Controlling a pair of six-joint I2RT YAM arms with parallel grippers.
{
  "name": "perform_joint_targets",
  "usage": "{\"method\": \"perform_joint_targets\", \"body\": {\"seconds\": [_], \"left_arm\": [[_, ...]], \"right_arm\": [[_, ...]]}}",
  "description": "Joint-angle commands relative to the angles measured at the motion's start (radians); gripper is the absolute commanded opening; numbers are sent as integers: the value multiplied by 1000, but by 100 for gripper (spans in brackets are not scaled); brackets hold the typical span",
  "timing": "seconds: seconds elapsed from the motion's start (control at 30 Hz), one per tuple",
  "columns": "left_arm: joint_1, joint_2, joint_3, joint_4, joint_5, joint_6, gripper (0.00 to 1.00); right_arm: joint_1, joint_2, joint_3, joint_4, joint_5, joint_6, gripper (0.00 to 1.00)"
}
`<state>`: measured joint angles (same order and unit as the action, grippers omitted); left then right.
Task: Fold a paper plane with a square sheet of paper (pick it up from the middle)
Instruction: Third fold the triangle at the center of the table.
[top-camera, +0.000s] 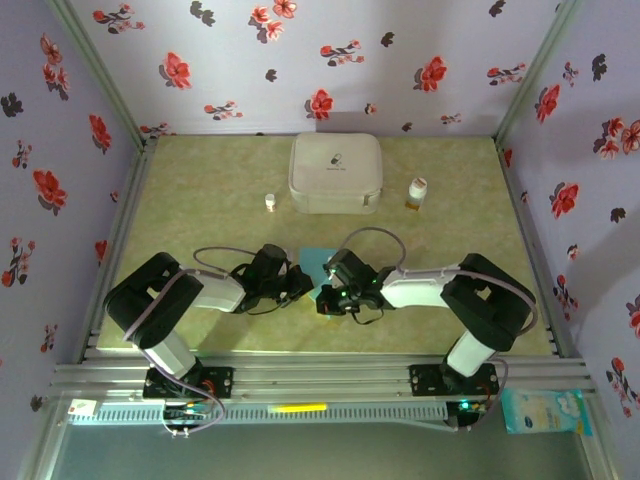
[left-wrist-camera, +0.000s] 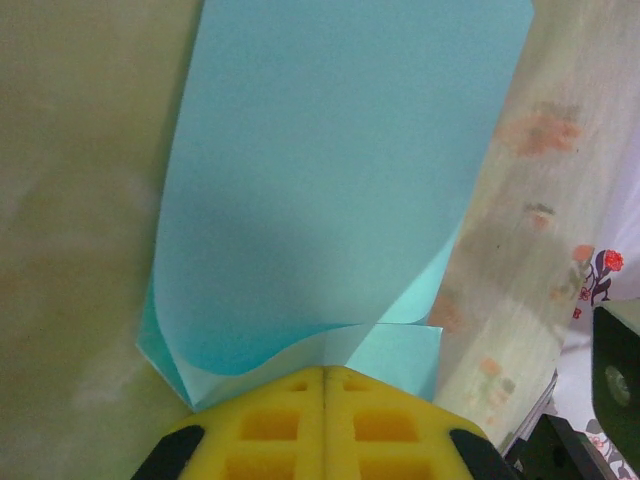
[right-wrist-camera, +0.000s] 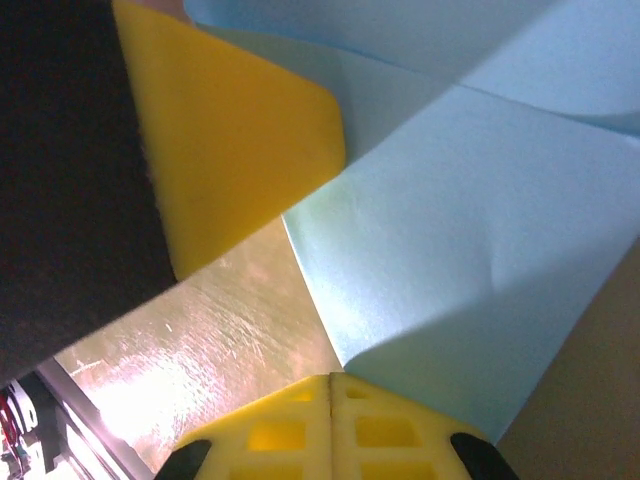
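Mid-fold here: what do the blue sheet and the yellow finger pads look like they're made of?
The square sheet of paper: thin matte paper by the look of it; it curls softly and shows a small dent. The pads of the left gripper: yellow, matte, moulded with square pockets, probably soft plastic or rubber; the look leaves that open.

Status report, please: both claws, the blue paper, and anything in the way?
Left claw shut on the thin light blue-teal paper sheet, curled and partly folded. Right claw shut on it too. White rounded case farther back, apart from paper.

Olive table (top-camera: 200, 180) with white case (top-camera: 335, 172), small white jar (top-camera: 270, 201), amber bottle (top-camera: 417, 192)
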<state>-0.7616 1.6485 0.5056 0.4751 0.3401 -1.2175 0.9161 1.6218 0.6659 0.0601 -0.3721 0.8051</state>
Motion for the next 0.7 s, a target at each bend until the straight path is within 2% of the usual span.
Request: {"method": "perform_joint_targets", "body": {"seconds": [0.0,0.33,0.67], "left_arm": [[-5,31,-32,-35,-35,10,0],[-4,42,-35,-23,-35,1,0],[-4,37,-37,-23,-35,-1,0]], "right_arm": [[1,-20,-60,-16,-24,39,4],[-1,-44,-166,125,-79,112,5],[-12,-112,-243,136,-77,135,5]]}}
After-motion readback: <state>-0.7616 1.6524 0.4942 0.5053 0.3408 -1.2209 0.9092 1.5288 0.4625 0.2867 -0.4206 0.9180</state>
